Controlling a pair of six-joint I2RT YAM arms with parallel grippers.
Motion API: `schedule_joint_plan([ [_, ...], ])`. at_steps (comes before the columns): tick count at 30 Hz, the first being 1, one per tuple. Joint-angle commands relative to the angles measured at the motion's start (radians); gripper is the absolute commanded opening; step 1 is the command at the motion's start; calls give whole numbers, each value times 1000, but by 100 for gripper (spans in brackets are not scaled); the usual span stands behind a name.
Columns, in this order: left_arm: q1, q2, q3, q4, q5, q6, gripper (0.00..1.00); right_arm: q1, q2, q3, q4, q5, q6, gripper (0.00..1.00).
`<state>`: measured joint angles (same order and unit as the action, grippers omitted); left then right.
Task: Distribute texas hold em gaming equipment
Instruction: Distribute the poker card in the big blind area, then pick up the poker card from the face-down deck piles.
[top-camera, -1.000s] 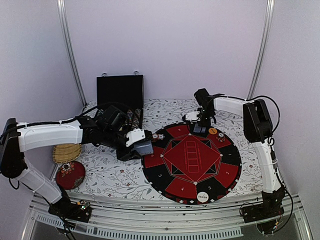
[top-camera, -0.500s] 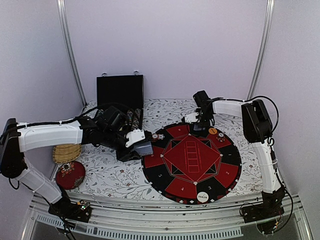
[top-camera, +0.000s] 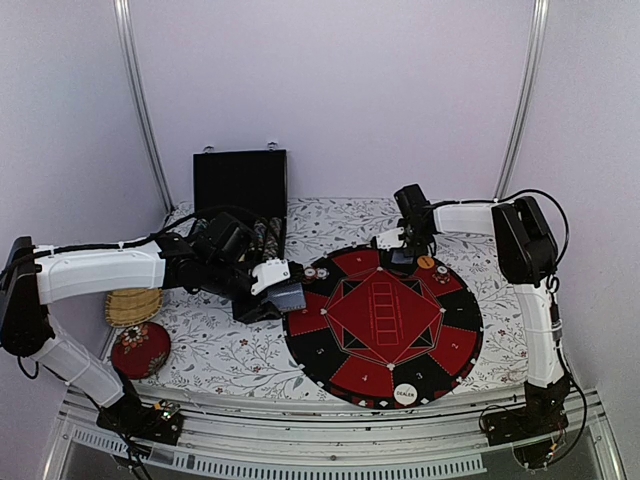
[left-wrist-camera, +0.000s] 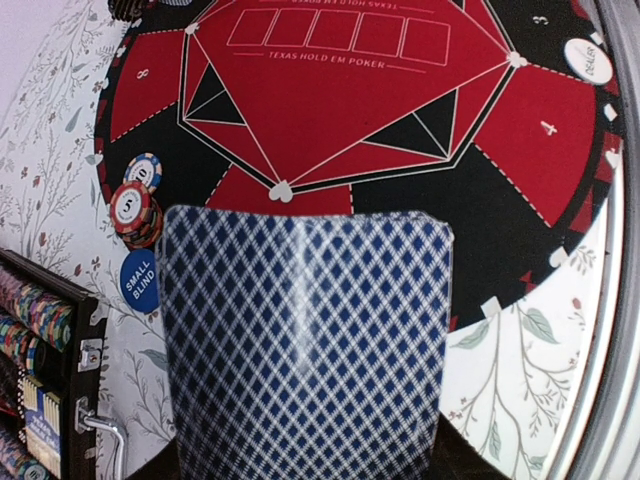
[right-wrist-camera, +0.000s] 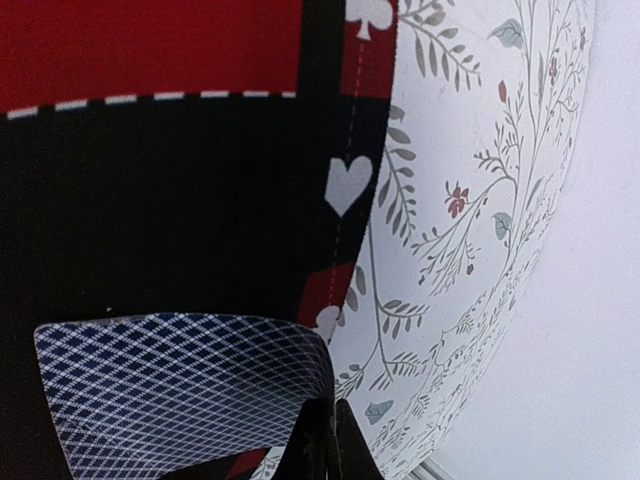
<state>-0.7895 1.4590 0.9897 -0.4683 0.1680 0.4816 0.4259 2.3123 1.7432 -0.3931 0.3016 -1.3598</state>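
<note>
Already in place, the white DEALER button (top-camera: 405, 394) sits on the near rim of the round red-and-black mat (top-camera: 330, 365), as two robot arms lay out a Texas hold 'em game on a flower-print tabletop (top-camera: 220, 350). To the mat's left, the left gripper (top-camera: 284, 298) hovers just off the edge, its jaws clamped round a deck of cards (left-wrist-camera: 305, 340) with blue-checked backs. Beyond it, a few poker chips (left-wrist-camera: 136, 208) rest at the mat's left edge, with a blue SMALL BLIND button (left-wrist-camera: 138, 279) just beside them on the cloth. At the far rim, the right gripper (top-camera: 402, 252) is low over the mat, jaws pinched tight on a single card (right-wrist-camera: 180, 390); an orange button (top-camera: 426, 262) lies just beside it. Behind, the black chip case (top-camera: 240, 185) stands open with rows of chips inside. No dealt card can be seen lying at any seat, and only two spots show chips. By the look of it the buttons are out, but nearly all the dealing and chip-sharing is left to do.
</note>
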Motion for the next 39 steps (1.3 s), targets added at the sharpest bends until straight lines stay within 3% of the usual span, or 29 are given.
schedule_joint_plan([
  [1,-7,-20,-9,14,1,7,55,-8,-57,-28,40,-1,-36,2],
  [9,-8,-22,-10,14,-1,6,55,-12,-58,-40,44,1,-30,4],
  [13,-8,-23,-10,14,-1,6,55,-13,-60,-48,68,17,-28,14],
  [16,-8,-22,-8,14,-1,6,55,-13,-68,-48,89,31,-13,36],
  [21,-7,-24,-8,14,-7,5,55,-9,-127,-75,203,39,35,61],
  [22,-7,-26,-8,14,-7,6,55,-6,-147,-86,250,50,49,90],
  [23,-8,-28,-8,16,-8,6,55,-3,-170,-94,301,63,65,100],
  [25,-8,-33,-9,21,-9,6,55,10,-225,-91,358,72,144,99],
  [28,-8,-42,-13,30,-14,8,55,32,-339,-66,340,-20,413,99],
  [31,-7,-52,-17,38,-17,10,56,30,-500,-104,271,-343,846,99],
  [35,-8,-65,-22,51,-17,12,56,60,-638,-376,551,-872,1351,99],
  [37,-8,-67,-23,56,-20,12,56,114,-627,-442,659,-992,1563,99],
  [39,-8,-69,-23,57,-26,11,56,176,-584,-442,681,-1047,1675,99],
])
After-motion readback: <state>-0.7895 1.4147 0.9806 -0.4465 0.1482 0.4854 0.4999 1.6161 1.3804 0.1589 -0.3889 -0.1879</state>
